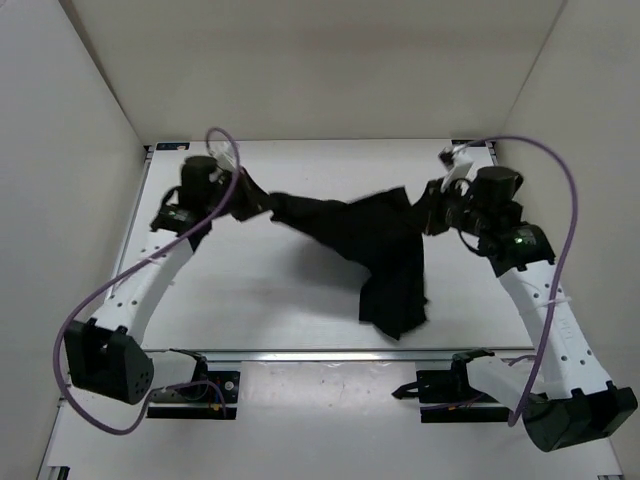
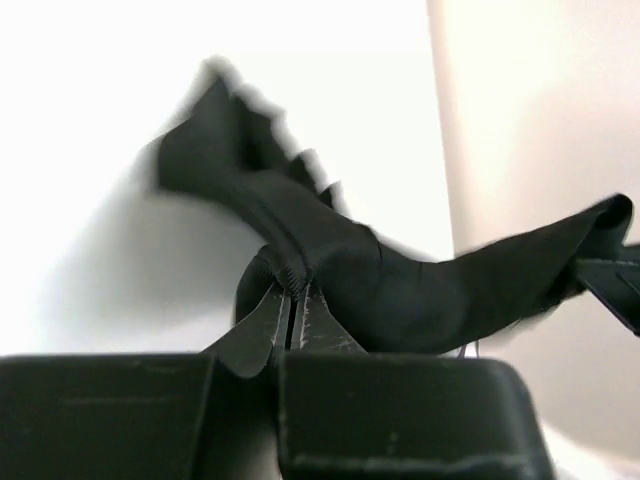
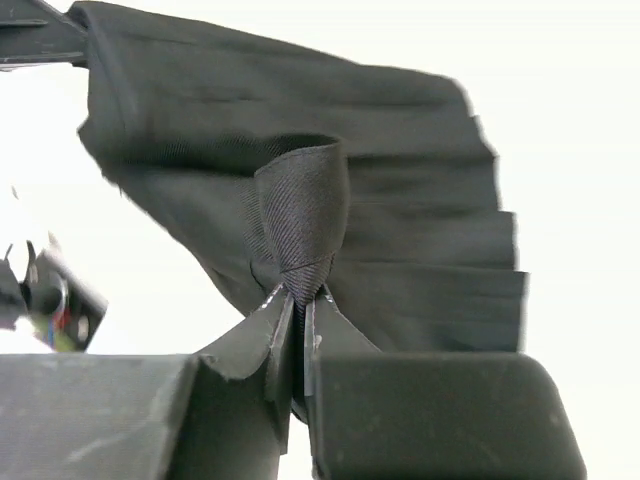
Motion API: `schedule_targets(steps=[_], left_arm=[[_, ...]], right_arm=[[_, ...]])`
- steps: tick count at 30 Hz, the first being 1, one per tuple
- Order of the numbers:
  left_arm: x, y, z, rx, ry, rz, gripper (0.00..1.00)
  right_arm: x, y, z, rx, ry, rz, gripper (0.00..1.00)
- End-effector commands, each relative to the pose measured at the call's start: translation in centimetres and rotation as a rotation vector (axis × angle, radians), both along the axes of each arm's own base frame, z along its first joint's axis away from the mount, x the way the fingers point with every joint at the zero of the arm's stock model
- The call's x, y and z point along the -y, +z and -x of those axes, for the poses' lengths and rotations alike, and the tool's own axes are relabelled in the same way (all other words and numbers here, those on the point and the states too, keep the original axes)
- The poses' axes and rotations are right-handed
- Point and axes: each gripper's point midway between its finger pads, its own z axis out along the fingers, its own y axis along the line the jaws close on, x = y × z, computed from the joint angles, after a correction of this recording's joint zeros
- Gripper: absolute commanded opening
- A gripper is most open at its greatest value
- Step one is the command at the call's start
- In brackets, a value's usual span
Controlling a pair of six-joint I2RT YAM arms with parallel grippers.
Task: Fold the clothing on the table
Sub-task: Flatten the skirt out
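Black clothing (image 1: 370,240) strung between the two arms, over the far half of the white bench (image 1: 250,290). Left claw (image 2: 292,300): fingers pressed together, nipping a small bunched fold of fabric right at the tips. From there the cloth runs up and left to a ruffled corner, and off to the right as a stretched band. Right claw (image 3: 300,295): also closed tight, pinching a narrow rolled loop of the weave, with a pleated panel spreading behind and to the right of its tips. Overhead view: left claw has the garment's left end, toward the bench's far-left side; right claw has the upper right edge, toward the far-right side. The two grips are well apart and roughly level. Fabric between them forms a shallow band, with shadow under it near the left grip. From the middle-right a wide flap drops toward the near edge, its lower end lying on the bench short of the near rail. Cannot tell how much of the middle section touches the surface.
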Motion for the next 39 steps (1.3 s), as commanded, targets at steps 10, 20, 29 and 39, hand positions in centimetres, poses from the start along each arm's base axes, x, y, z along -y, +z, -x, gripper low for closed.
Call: schedule_targets(steps=[10,20,29,39], left_arm=[[-4.9,15.6,3.0,0.321,0.175,0.031,0.0],[-4.8,14.2,-5.0,0.249,0.179,0.1,0.0],[-6.4,18.5,-14.7,0.323,0.195,0.129,0.0],[-6.0,9.4,-9.3,0.219,0.116,0.051,0.03]], right_arm=[[1.4,15.7,3.6,0.485,0.121,-0.199,0.0],[-1.5,10.9,-4.3,0.393,0.199,-0.199,0.0],[-2.6,15.8,-15.5,0.492,0.243,-0.12,0.0],[-1.0,7.7,-15.1,0.302,0.164,-0.11,0.0]])
